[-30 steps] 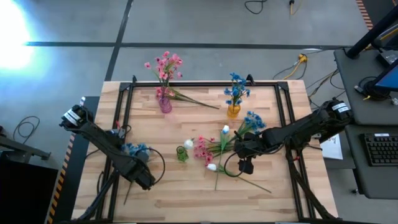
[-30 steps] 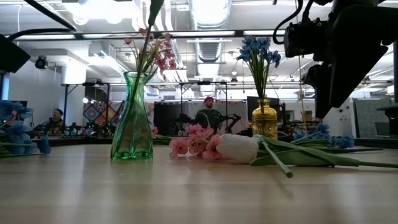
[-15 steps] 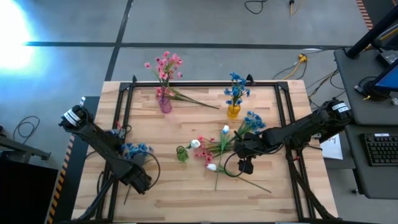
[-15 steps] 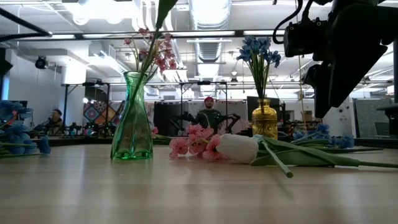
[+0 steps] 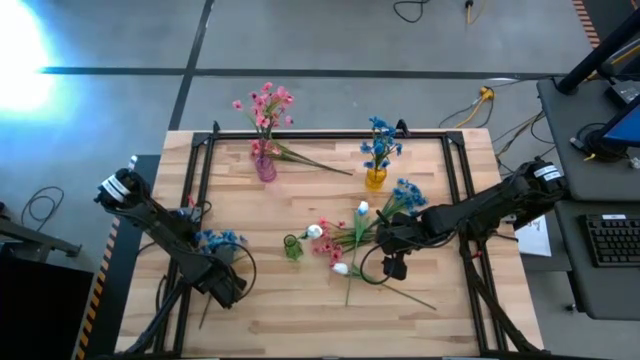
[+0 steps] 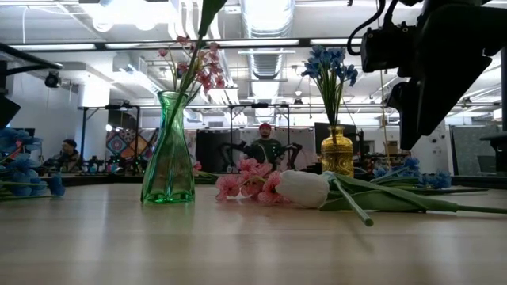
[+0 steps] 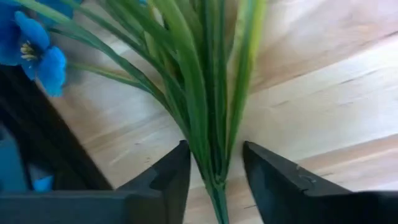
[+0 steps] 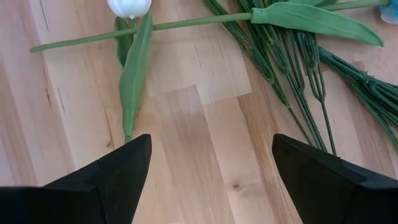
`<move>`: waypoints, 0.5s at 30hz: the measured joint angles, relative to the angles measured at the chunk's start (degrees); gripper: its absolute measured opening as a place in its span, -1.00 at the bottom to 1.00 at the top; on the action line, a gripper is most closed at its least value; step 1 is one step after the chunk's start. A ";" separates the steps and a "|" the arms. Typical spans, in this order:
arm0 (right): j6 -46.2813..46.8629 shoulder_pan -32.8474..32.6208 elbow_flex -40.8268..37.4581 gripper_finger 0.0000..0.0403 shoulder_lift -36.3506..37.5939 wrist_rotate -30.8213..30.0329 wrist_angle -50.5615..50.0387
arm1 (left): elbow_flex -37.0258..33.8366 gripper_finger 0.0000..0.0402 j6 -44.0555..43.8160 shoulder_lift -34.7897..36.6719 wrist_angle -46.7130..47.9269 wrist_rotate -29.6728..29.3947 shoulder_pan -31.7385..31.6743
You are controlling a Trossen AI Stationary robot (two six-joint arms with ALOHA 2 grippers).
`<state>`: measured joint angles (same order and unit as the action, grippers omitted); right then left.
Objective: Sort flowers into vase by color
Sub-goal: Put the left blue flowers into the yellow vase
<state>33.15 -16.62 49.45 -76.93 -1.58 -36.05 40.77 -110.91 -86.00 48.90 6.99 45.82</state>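
Green stems (image 7: 208, 118) run between the left fingers (image 7: 168, 177), contact unclear; right fingers (image 8: 118, 171) gape.

Left gripper (image 7: 214, 163) has its fingers (image 7: 171, 174) either side of a bunch of green stems (image 7: 202, 112), narrow gap, on the wooden table (image 7: 323, 93). Blue blossom (image 7: 37, 53) off to one side.

grey floor (image 5: 330, 35), ceiling lights (image 6: 265, 16), desk w/ keyboard (image 5: 612, 240)

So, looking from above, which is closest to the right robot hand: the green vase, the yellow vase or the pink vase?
From the right end effector:
1. Yellow vase, just behind it toward the table's far edge.
2. Green vase, mid-table, toward the left arm.
3. Pink vase, far-left corner area.
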 joint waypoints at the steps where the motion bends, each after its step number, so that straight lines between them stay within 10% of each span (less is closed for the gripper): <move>1: -0.02 0.00 0.00 0.61 0.00 0.00 0.05 | -0.03 -0.40 0.00 0.00 -0.27 -0.03 0.00; 15: -0.15 0.00 0.00 0.61 0.00 -0.04 1.07 | -0.20 -0.97 0.00 -0.07 -0.52 -0.14 0.00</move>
<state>32.99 -16.62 49.45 -76.93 -1.63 -34.98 40.58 -110.91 -86.06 48.38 6.85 45.82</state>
